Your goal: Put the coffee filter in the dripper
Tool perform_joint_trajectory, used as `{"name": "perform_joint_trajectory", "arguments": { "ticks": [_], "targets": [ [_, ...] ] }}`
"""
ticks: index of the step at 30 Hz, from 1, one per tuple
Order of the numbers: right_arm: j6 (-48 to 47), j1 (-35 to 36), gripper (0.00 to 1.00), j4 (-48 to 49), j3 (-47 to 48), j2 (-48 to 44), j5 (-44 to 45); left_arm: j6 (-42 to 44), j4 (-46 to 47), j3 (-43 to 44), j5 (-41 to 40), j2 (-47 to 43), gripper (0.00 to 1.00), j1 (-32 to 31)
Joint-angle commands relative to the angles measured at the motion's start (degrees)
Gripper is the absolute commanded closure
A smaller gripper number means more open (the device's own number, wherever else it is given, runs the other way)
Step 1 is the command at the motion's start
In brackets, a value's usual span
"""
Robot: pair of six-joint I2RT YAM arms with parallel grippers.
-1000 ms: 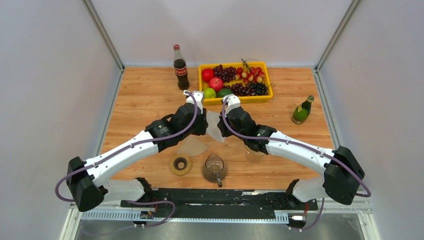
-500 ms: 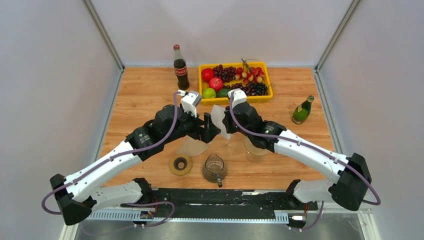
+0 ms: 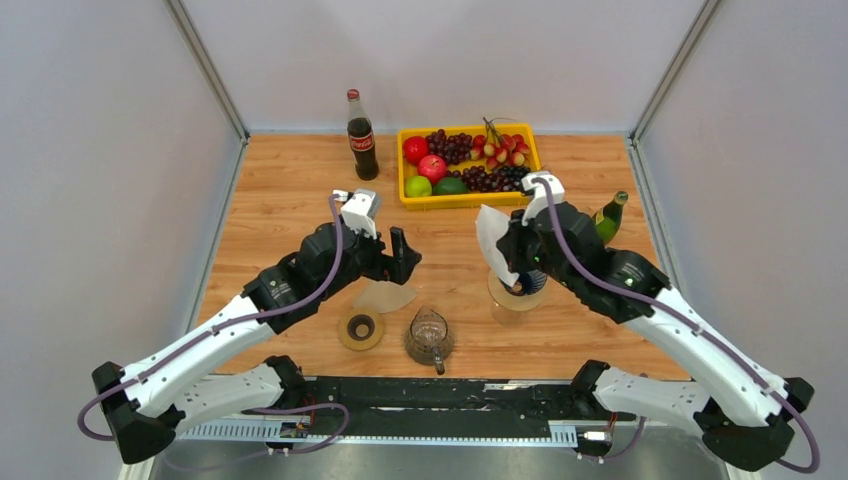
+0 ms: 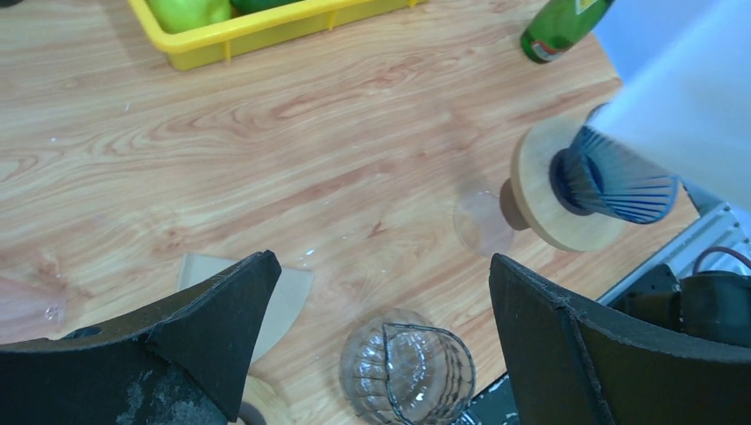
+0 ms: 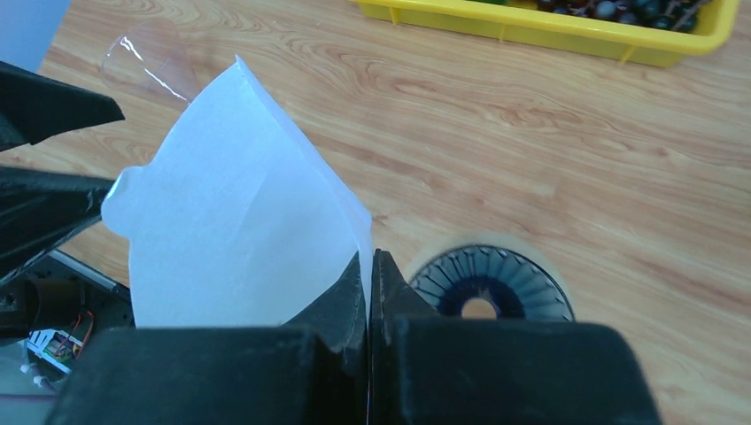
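filter: you have carried it from table centre to just above the dripper; not yet seated.
right gripper: pinched tight on the filter's edge.
left gripper: let go, wide, drawn back.
next: lower it in.

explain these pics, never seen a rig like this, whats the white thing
Two robot arms are bolted at the near table edge. The wide picture looks down from above and behind them; the other two come from a camera on each wrist, showing that arm's own claw. The right claw is shut on a white paper filter, held in the air close to the blue ribbed dripper. The left claw is open and empty. On the table: a glass jug, a brown filter, a wooden ring, a cola bottle, a green bottle and a yellow fruit tray.
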Motion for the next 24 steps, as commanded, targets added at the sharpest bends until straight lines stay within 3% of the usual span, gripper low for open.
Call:
{"name": "perform_joint_trajectory", "arguments": {
  "ticks": [1, 8, 15, 24],
  "targets": [
    [2.2, -0.6, 1.0, -14.5, 4.0, -4.2, 2.8, -1.1, -0.1, -0.2, -1.9, 1.8, 0.0, 1.6],
    [3.0, -0.8, 1.0, -18.4, 2.0, -6.8, 2.8, -1.9, 1.3, -1.8, 0.4, 3.5, 0.0, 3.3],
    [1.0, -1.3, 1.0, -15.1, -1.0, -3.9, 4.9, -3.0, 1.9, -2.0, 1.9, 4.2, 0.0, 3.6],
    [-2.6, -8.5, 1.0, -11.0, -3.9, -0.7, -1.5, -3.2, 2.0, -2.2, 1.9, 4.4, 0.0, 3.7]
  ]
}}
